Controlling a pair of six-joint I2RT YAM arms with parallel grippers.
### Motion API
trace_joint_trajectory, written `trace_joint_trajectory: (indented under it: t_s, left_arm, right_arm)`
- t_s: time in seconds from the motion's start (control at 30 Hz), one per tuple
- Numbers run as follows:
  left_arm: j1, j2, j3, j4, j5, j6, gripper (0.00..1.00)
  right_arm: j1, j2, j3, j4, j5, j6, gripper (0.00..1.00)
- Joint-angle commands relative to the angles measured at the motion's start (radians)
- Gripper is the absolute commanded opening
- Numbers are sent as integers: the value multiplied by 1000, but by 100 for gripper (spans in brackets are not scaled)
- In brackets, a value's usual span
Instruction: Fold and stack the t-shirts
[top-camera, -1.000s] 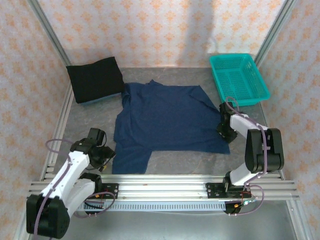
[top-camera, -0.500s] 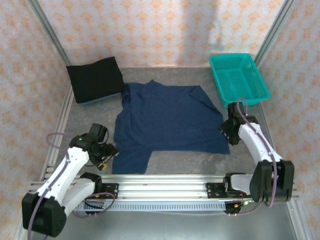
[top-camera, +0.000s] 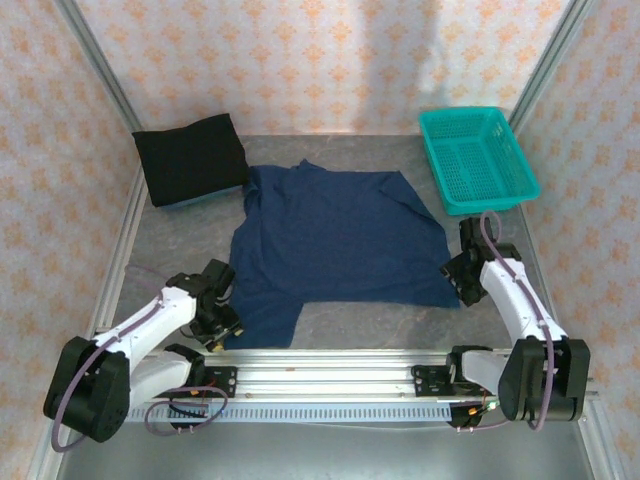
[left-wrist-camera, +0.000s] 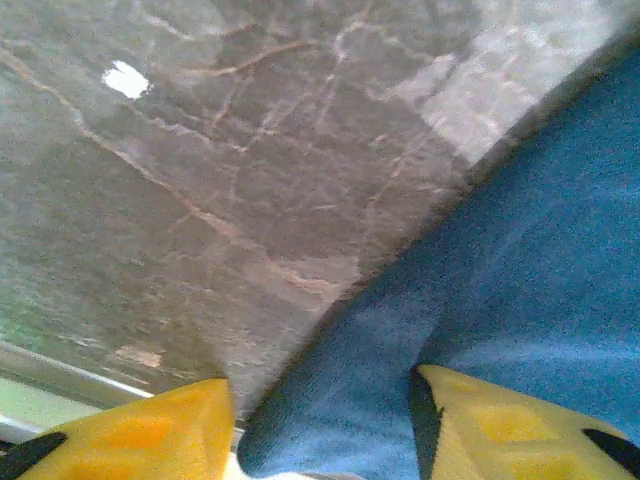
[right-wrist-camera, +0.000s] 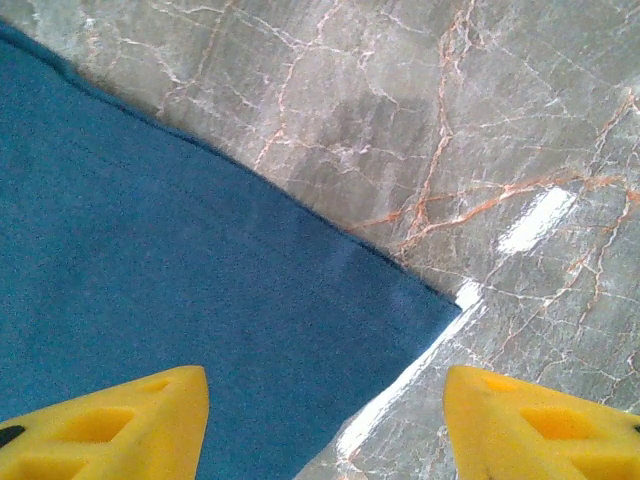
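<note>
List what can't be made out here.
Whether the left gripper has pinched the navy shirt: hem lies between its fingers, but the left wrist view is blurred and the bottom edge cuts them.
Top view: the wrist covers the jaws.
Exactly how high the open right gripper is above the shirt corner: right wrist view gives no height.
Folds of the black shirt: too small, top view.
Underside of the navy shirt: against the table.

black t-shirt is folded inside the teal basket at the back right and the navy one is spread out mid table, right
No: the top external view shows the folded black t-shirt on the table at the back left, outside the teal basket. The rest holds.
</note>
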Motion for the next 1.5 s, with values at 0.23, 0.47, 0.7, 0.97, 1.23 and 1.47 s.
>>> trace_joint_trajectory:
  t_s: [0.23,0.47,0.7,0.97,1.23,1.47]
  left_arm:
    - [-40,96,28,240,52,-27,11]
    - [-40,-9,45,171,45,-39,4]
    - [-41,-56,51,161,48,-56,1]
    - [-41,-104,65,130,49,-64,0]
    - [-41,-174,94,67,32,-63,0]
    - [-40,-288,154,-71,11,-71,0]
  right_arm:
    - [-20,11,-74,7,-59,33,63]
    - [-19,-24,-130,5,-138,47,61]
    - [-20,-80,-164,-57,-151,41,60]
    - [-20,-1,-249,106,-173,94,57]
    - [-20,76,-229,181,-89,117,43]
    - [-20,106,-182,163,-117,98,11]
